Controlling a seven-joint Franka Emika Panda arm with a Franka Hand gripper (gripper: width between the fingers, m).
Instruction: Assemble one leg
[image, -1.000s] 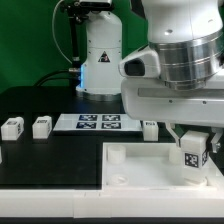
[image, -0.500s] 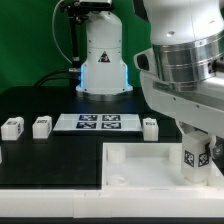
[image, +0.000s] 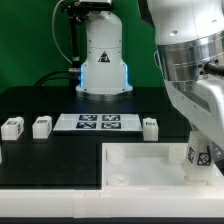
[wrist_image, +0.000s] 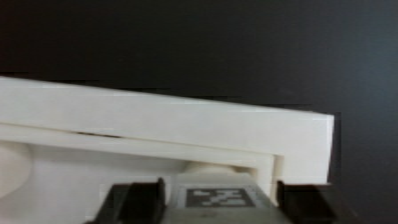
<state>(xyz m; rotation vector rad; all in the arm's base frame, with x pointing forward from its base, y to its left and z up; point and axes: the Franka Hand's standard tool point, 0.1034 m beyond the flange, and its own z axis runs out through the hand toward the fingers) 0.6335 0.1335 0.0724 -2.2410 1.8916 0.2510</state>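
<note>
My gripper (image: 197, 157) is shut on a leg (image: 198, 154), a small white peg with a black-and-white tag. It holds the leg slightly tilted over the white tabletop panel (image: 140, 168), near the panel's corner on the exterior view's right. In the wrist view the leg (wrist_image: 222, 194) sits between my two dark fingers (wrist_image: 139, 203), with the gripper (wrist_image: 222, 206) above the panel's raised edge (wrist_image: 178, 120). Whether the leg touches the panel is hidden. Three more legs lie on the black table: two on the exterior view's left (image: 12, 127) (image: 41, 127) and one behind the panel (image: 150, 127).
The marker board (image: 98, 122) lies flat on the black table behind the panel. A white robot base (image: 100, 55) stands at the back before a green wall. The panel's front edge runs along the table's near side.
My arm has swung toward the exterior view's right, carrying the leg a little that way over the panel's corner. The leg now looks slightly tilted. The loose legs have not moved.
</note>
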